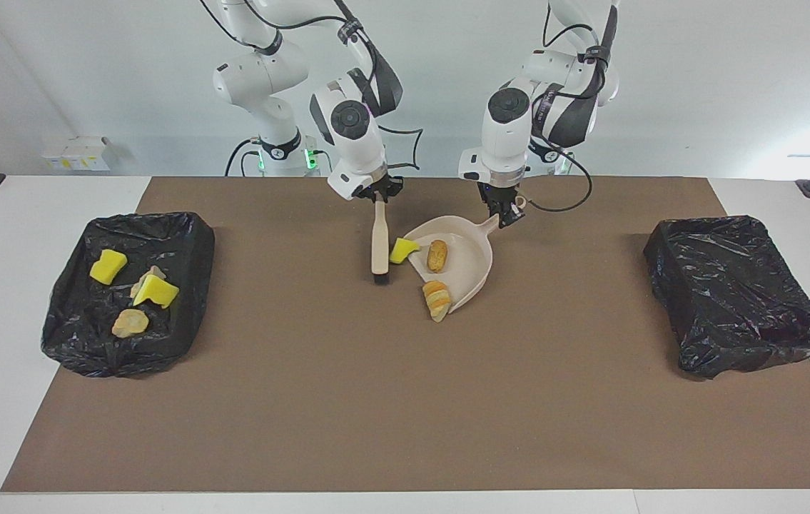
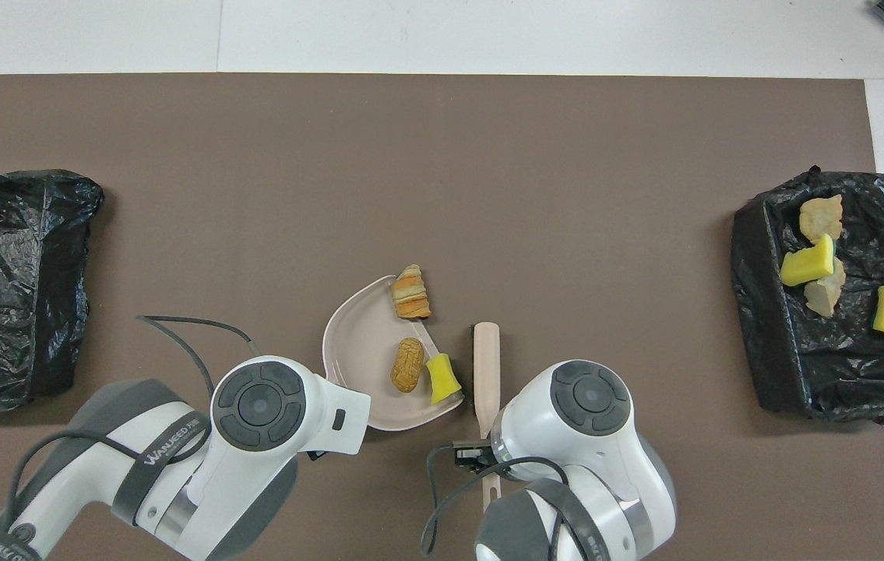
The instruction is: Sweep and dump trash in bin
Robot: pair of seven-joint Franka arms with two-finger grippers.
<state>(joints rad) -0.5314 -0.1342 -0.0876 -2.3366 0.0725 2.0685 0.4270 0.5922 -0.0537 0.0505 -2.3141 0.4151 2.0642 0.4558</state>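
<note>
Yellow sponge scrap (image 1: 403,250) sits right at the open lip of the beige dustpan (image 1: 469,275), with the brush (image 1: 380,246) just beside it on the side toward the right arm's end of the surface. The right tool (image 1: 378,194) is clenched on the brush handle; the left tool (image 1: 506,211) is clenched on the dustpan handle and pins the pan to the brown mat (image 1: 405,400), near the mat's edge closest to the robots.

One bread-like lump (image 1: 437,255) already lies inside the pan. A striped lump (image 1: 437,300) rests at the pan's lip, at the corner farthest from the robots; whether it is fully on the pan I cannot say from these views.

To finish this stroke well, the brush should keep its bristles low on the mat and push the sponge bit straight across the lip, slowly enough that it does not hop over the rim. The pan's edge must stay flat against the mat, or the scrap may slide under it.

Both arms come down steeply from their bases, wrists bent over their tools. Four scraps lie in the black-lined bin (image 1: 183,228) at the right arm's end; the other bin (image 1: 733,285) looks empty.
</note>
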